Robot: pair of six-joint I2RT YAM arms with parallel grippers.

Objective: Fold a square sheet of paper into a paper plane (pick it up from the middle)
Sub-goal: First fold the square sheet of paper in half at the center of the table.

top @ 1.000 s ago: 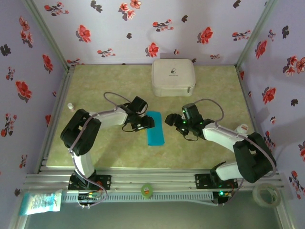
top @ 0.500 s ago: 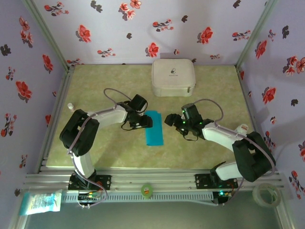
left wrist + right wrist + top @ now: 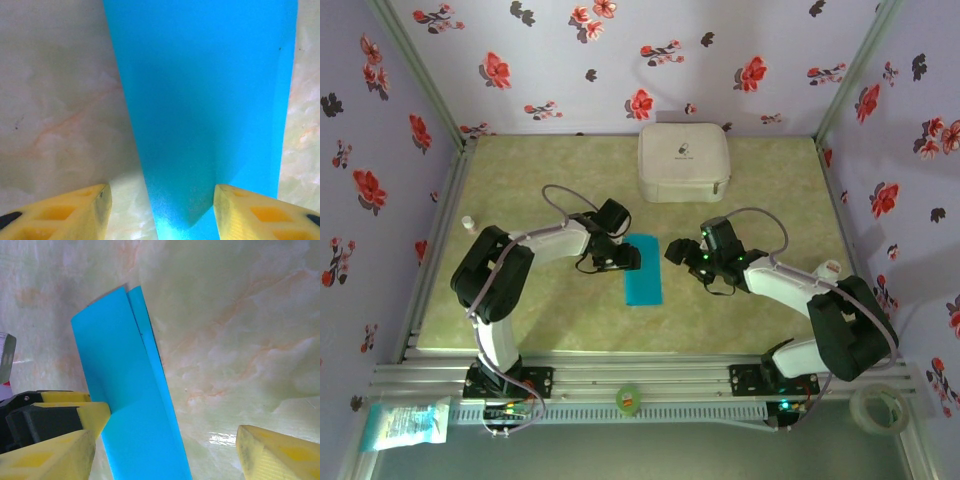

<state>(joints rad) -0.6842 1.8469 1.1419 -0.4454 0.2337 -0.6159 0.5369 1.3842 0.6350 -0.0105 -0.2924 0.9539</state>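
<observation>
Counted on the desk point(image 3: 570, 320): two pincers, one square sheet of paper point(image 3: 644, 275), one white case point(image 3: 684, 160) at 12 o'clock. At the sheet's 10 o'clock, left pincer point(image 3: 628, 258), half spread astride the flat paper, clasping nothing. Centre: folded into a long narrow turquoise strip, layers slightly offset at one end. At 2 o'clock, right pincer point(image 3: 672, 252), wide apart, empty. Part of strip's left edge hidden beneath left pincer.

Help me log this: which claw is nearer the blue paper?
Left. The left claw sits over the left edge of the blue paper; the right claw hovers just off its right edge.
</observation>
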